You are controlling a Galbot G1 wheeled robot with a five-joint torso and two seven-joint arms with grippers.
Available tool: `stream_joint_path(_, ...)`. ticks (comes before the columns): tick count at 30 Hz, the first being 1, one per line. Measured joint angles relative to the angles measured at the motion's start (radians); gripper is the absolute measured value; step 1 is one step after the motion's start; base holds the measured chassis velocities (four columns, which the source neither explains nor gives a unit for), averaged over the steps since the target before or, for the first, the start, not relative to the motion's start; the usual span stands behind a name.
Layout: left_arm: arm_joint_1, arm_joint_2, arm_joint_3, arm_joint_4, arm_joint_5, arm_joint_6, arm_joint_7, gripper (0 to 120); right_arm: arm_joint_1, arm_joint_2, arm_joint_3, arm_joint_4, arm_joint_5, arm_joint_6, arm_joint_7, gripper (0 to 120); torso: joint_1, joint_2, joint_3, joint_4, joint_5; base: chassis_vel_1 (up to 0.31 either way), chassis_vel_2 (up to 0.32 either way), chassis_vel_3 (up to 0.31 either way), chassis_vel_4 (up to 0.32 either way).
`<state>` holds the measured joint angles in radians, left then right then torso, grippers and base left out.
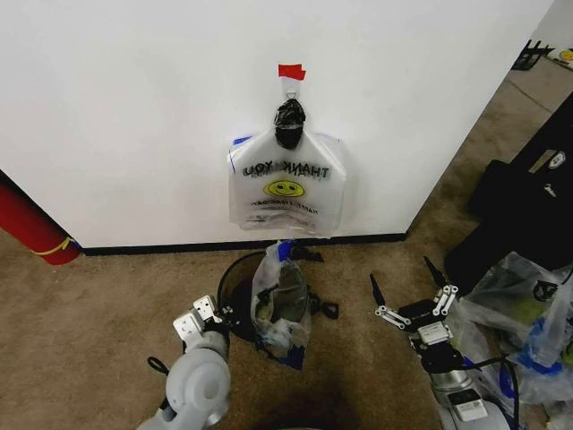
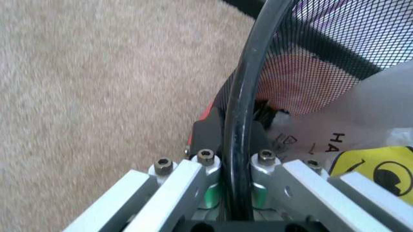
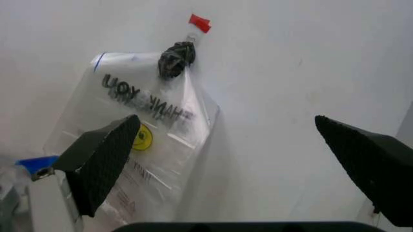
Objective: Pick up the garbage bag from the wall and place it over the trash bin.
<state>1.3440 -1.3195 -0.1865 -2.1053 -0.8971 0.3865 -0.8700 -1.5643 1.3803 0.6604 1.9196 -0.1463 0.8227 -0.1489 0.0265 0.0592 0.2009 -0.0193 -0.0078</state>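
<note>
Left gripper (image 2: 235, 203) lower left, pinching trash bin (image 1: 240, 291) rim; right gripper (image 1: 414, 300) spread wide; garbage bag (image 1: 285, 309) crumpled over bin.

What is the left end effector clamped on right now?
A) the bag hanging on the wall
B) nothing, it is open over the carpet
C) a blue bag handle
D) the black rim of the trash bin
D: in the left wrist view the left end effector is shut on the black rim of the trash bin, mesh beside it.
</note>
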Motion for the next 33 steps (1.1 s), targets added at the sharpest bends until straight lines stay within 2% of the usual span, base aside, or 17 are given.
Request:
stream_joint_path(6,0.007,-0.038,0.013,0.028,0.015,0.014,0.004,0,-0.004,0.003,-0.002,0.001,-0.006,0.000,-0.004,100,0.000,0.000,0.000,0.0001,0.0002,0.000,0.000,0.000,0.000)
stream_joint_path(13,-0.012,-0.042,0.021,0.059,0.028,0.029,0.008,0,-0.003,0.006,-0.005,0.010,-0.010,0.000,-0.010,100,0.000,0.000,0.000,0.0001,0.0001,0.000,0.000,0.000,0.000)
stream_joint_path(15,-0.016,-0.039,0.022,0.058,0.028,0.035,0.008,4,-0.003,0.007,-0.005,0.009,-0.011,0.000,-0.011,100,0.000,0.000,0.000,0.0001,0.0002,0.000,0.000,0.000,0.000)
stream_joint_path(21,-0.017,-0.027,0.028,0.034,0.038,0.053,0.014,28,-0.002,0.015,-0.005,0.000,-0.014,0.000,-0.011,100,0.000,0.000,0.000,-0.0002,-0.0004,0.000,0.000,0.000,0.000)
stream_joint_path(22,-0.017,-0.027,0.028,0.034,0.038,0.053,0.014,28,-0.002,0.015,-0.005,0.000,-0.014,0.000,-0.011,100,0.000,0.000,0.000,-0.0002,-0.0004,0.000,0.000,0.000,0.000)
stream_joint_path(25,-0.012,-0.006,0.030,0.003,0.096,0.049,0.040,41,-0.001,0.018,-0.005,-0.004,-0.015,0.000,-0.012,100,0.000,0.000,0.000,-0.0002,-0.0002,0.000,0.000,0.000,0.000)
stream_joint_path(28,-0.002,0.045,0.025,-0.049,0.200,0.024,0.092,53,-0.001,0.018,-0.005,-0.008,-0.015,0.000,-0.012,100,0.000,0.000,0.000,-0.0001,-0.0003,0.000,0.000,0.000,0.000)
stream_joint_path(29,-0.002,0.045,0.025,-0.049,0.200,0.024,0.092,53,-0.001,0.018,-0.005,-0.008,-0.015,0.000,-0.012,100,0.000,0.000,0.000,-0.0001,-0.0003,0.000,0.000,0.000,0.000)
stream_joint_path(33,0.008,0.114,0.010,-0.094,0.277,0.006,0.147,70,0.002,0.019,-0.005,-0.010,-0.015,0.000,-0.012,100,0.000,0.000,0.000,0.0000,-0.0004,0.000,0.000,0.000,0.000)
